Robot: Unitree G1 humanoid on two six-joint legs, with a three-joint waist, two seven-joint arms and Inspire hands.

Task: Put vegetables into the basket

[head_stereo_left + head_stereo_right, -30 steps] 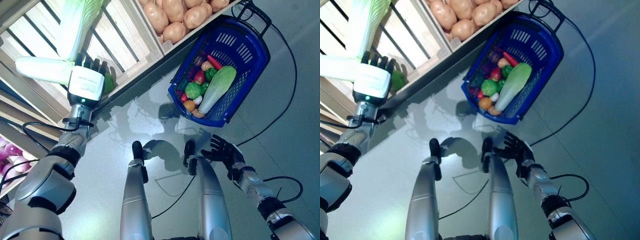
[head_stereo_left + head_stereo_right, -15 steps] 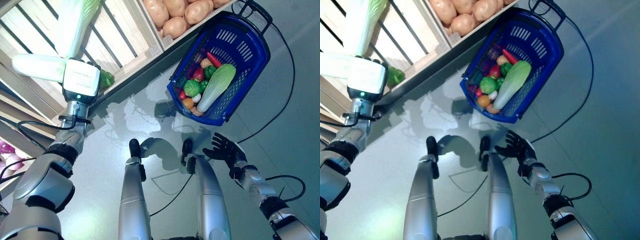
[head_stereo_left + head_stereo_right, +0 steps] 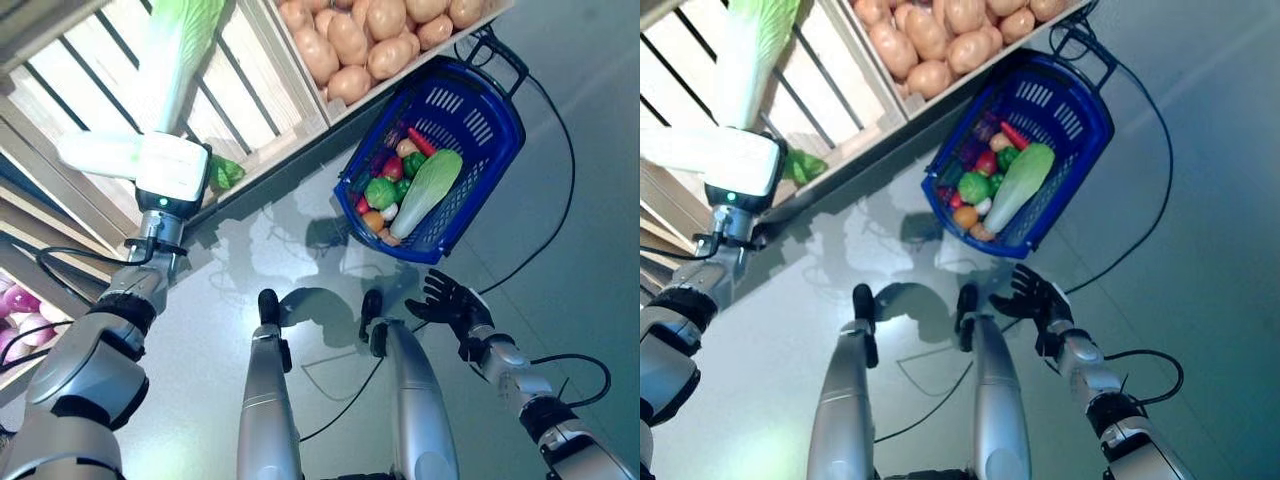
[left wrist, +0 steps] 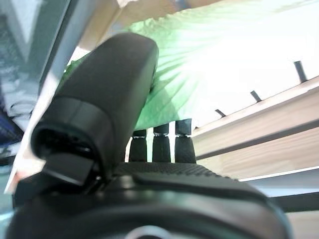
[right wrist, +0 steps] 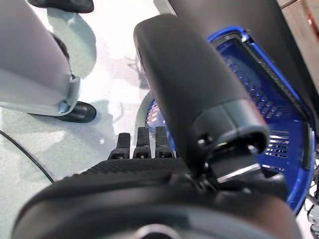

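Holding mixed vegetables [image 3: 400,185]: blue basket [image 3: 487,105], floor-standing.

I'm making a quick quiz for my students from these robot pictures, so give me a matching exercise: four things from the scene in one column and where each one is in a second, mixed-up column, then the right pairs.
Things:
1. Potatoes
2. Blue basket
3. Left hand
4. Right hand

Places:
A. On the floor beside the wooden shelf, already holding vegetables
B. In the slatted crate, gripping a leafy green vegetable
C. Piled in a wooden crate above the basket
D. Low over the floor, near the basket, holding nothing

Pairs: 1-C, 2-A, 3-B, 4-D
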